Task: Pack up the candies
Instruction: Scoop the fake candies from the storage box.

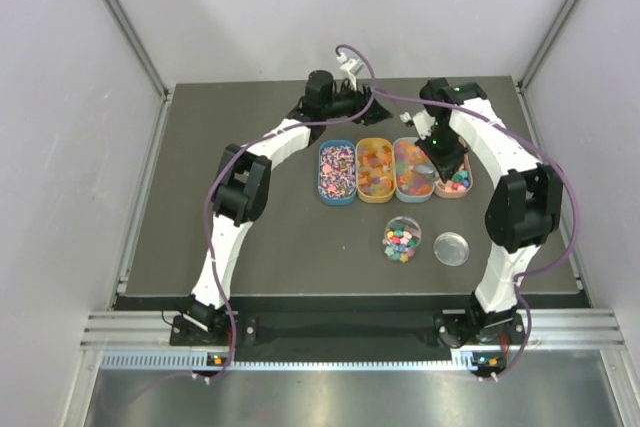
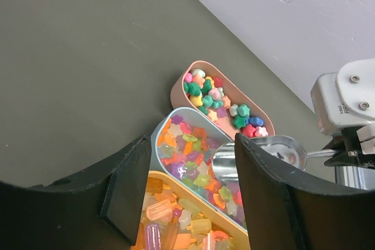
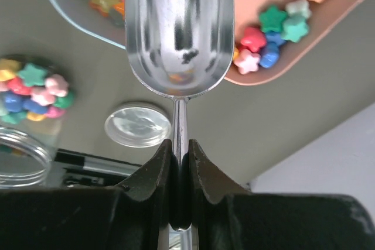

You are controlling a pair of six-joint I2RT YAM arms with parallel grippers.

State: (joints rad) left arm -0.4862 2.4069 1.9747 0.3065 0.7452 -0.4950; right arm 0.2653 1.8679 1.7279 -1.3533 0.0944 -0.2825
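Candies (image 2: pixel 214 95) fill a row of oval trays (image 1: pixel 337 202) on the surface (image 1: pixel 300 257), one kind per tray. More sit in the open jar (image 1: pixel 401 241) nearer the arm bases, with its lid (image 1: pixel 452 247) just beside it. The right tool (image 3: pixel 179 155) is pinched narrow on the handle of the scoop (image 3: pixel 179 27), whose long axis runs straight out from the jaws. Its bowl looks empty and hangs over the seam between the rainbow-gummy tray (image 2: pixel 161 130) and the pink tray (image 2: pixel 176 89). The jar lies back toward the handle end, nearer the right arm. The left tool (image 2: pixel 188 165) stands wide beyond the trays, holding nothing.
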